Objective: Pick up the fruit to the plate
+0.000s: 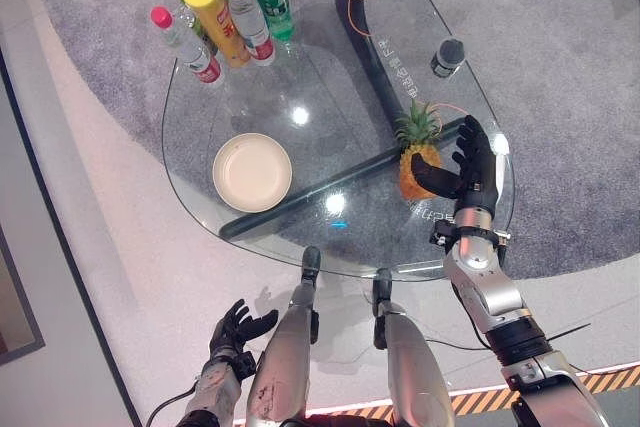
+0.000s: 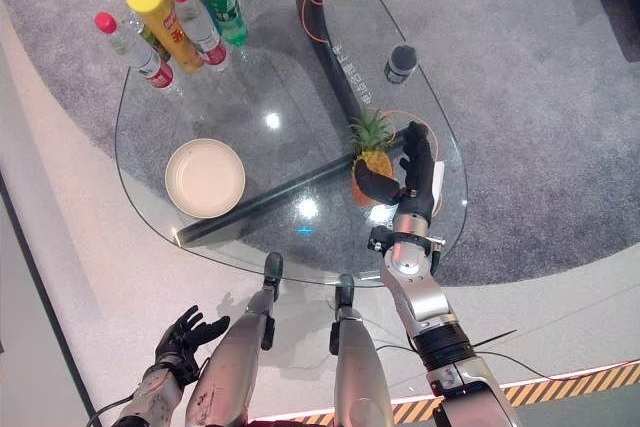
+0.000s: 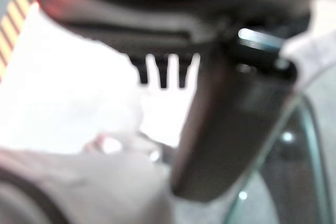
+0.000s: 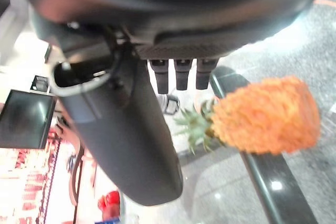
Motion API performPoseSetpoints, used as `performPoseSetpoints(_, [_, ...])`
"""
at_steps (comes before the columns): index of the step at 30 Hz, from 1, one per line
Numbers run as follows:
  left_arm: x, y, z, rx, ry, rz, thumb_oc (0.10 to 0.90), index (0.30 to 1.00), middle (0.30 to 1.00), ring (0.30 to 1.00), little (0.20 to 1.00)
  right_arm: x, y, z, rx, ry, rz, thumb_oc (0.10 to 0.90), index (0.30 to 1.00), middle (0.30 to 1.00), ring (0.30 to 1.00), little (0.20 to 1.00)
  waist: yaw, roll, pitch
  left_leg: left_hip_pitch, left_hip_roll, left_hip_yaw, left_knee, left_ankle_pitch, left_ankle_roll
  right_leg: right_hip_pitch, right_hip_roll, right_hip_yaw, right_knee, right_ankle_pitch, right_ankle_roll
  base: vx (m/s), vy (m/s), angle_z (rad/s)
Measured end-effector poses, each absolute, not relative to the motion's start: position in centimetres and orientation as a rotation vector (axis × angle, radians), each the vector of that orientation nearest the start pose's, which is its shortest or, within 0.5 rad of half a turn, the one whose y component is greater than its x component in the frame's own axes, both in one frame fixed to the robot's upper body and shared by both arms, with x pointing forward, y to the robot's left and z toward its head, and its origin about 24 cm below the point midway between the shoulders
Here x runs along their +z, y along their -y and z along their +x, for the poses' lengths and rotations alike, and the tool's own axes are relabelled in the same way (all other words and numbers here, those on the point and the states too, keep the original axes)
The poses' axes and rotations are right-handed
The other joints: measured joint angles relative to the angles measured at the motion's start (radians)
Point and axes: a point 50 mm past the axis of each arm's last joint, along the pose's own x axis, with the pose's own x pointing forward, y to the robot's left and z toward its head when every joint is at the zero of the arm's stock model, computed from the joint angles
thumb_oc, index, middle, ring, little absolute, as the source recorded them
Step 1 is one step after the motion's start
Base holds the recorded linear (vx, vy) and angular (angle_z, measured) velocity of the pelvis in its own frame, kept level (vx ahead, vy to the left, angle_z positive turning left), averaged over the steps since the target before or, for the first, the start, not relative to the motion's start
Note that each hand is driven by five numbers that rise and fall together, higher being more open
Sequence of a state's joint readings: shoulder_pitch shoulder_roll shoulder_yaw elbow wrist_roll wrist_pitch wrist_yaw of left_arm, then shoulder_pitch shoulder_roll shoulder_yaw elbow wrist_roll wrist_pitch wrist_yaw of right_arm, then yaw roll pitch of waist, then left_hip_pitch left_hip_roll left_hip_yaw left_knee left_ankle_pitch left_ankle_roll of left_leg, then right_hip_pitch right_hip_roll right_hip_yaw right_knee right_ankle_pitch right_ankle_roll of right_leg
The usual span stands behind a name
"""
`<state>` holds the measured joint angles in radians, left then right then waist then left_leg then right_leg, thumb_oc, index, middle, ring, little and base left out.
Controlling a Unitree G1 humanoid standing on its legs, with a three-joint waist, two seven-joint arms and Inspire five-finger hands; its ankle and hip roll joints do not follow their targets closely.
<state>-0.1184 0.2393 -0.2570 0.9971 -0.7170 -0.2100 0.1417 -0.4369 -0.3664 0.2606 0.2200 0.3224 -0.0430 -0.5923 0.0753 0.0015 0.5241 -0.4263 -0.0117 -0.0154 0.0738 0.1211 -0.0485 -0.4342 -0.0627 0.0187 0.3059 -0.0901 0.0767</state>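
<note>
step: reach/pre-grasp, nothing lifted yet
pineapple (image 1: pixel 420 159): upright on glass tabletop (image 1: pixel 300 237), right side
right hand (image 1: pixel 470 169): beside pineapple, fingers spread, thumb at fruit, not clenched
left hand (image 1: pixel 236 329): low, fingers relaxed, idle
plate (image 1: pixel 252 172): well left
next: close fingers on fruit, lift, carry left

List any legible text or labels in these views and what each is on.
None can be quoted.
Bottles: labels too small to read.
Glass table: white lettering along its dark beam, too small to read.
Pineapple, plate: no text.
</note>
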Motion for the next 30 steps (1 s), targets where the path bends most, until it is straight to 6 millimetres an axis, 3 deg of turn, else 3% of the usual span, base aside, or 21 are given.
performPoseSetpoints(20, [-10.8, -21.0, 20.3, 0.368, -0.649, -0.264, 0.8, 0.9, 0.9, 0.9, 0.9, 11.4, 18.7, 33.3, -0.582, 0.171, -0.237, 0.8, 0.9, 0.9, 0.9, 0.9, 0.004, -0.002, 0.0, -0.105, -0.008, -0.021, 0.018, 0.02, 0.002, -0.115, -0.005, -0.013, 0.057, -0.008, -0.002, 0.0, 0.018, 0.03])
performPoseSetpoints(30, [-10.3, -20.7, 20.8, 0.353, -0.627, -0.259, 0.8, 0.9, 0.9, 0.9, 0.9, 12.6, 17.9, 33.9, -0.59, 0.208, -0.256, 0.8, 0.9, 0.9, 0.9, 0.9, 0.005, -0.002, 0.0, -0.12, -0.008, -0.021, 0.018, 0.021, 0.003, -0.132, -0.006, -0.012, 0.059, -0.007, -0.001, 0.0, 0.0, 0.0])
